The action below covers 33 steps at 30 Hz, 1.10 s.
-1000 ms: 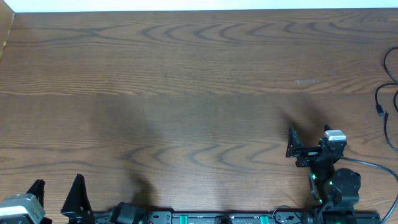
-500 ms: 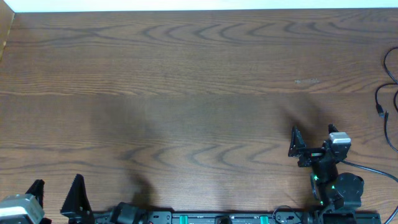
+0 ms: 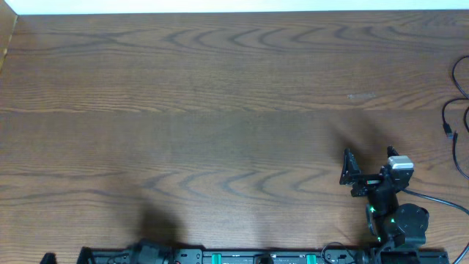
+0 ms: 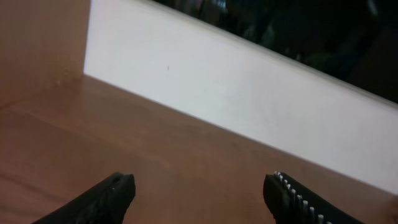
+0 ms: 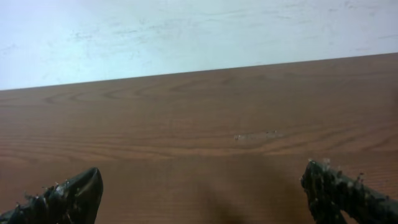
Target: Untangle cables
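The cables [image 3: 448, 117] show only in the overhead view, as thin black cord looping in at the table's far right edge, with a small plug end [image 3: 448, 133]. No white strand is visible. My right gripper [image 3: 366, 164] is open and empty at the front right, well left of and nearer than the cord. In the right wrist view it [image 5: 202, 186] is wide open over bare wood. My left gripper [image 4: 199, 190] is open and empty in its wrist view, facing the back wall. It has almost left the overhead view at the bottom left.
The brown wooden table [image 3: 220, 110] fills the overhead view. A white wall strip [image 3: 234, 6] runs along the far edge and a wooden side panel [image 3: 7, 37] stands at the far left. The right arm's own thicker black cable [image 3: 440, 199] trails right.
My left gripper has drawn back toward the near edge and nearly left the overhead view. My right gripper shifted slightly right, then stopped. The cord has not moved.
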### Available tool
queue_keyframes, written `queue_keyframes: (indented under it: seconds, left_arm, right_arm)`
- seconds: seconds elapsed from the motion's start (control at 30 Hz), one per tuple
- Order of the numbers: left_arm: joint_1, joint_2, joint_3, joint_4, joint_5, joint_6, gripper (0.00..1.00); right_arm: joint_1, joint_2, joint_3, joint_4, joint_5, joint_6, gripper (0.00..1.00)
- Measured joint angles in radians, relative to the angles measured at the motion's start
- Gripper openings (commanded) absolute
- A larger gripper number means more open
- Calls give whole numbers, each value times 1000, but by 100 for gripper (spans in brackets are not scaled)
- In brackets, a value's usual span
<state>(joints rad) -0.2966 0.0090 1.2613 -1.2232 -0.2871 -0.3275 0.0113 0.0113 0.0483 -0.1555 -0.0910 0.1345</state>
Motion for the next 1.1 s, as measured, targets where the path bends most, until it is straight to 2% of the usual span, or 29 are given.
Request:
queue_keyframes:
  seconds: [0.2, 0.27, 0.37, 0.67, 0.83, 0.97, 1.1]
  left_arm:
    - [0, 8, -166, 18, 5, -60, 72]
    - [0, 11, -242, 67, 8, -77, 72]
    - [0, 15, -363, 218, 19, -80, 72]
    - [0, 27, -921, 916, 69, -11, 72]
    - [0, 28, -1093, 1113, 73, 17, 72]
    - [24, 28, -1243, 1329, 76, 63, 72]
    - [119, 27, -1255, 1276, 108, 74, 72]
  right_arm:
    - [0, 0, 0, 0, 0, 0, 99]
    - [0, 0, 0, 0, 1, 0, 99]
    - [0, 0, 0, 0, 1, 0, 99]
    - [0, 0, 0, 1, 1, 0, 99]
    - [0, 0, 0, 0, 1, 0, 99]
    - [0, 0, 0, 0, 1, 0, 99]
    - [0, 0, 0, 0, 1, 0, 99]
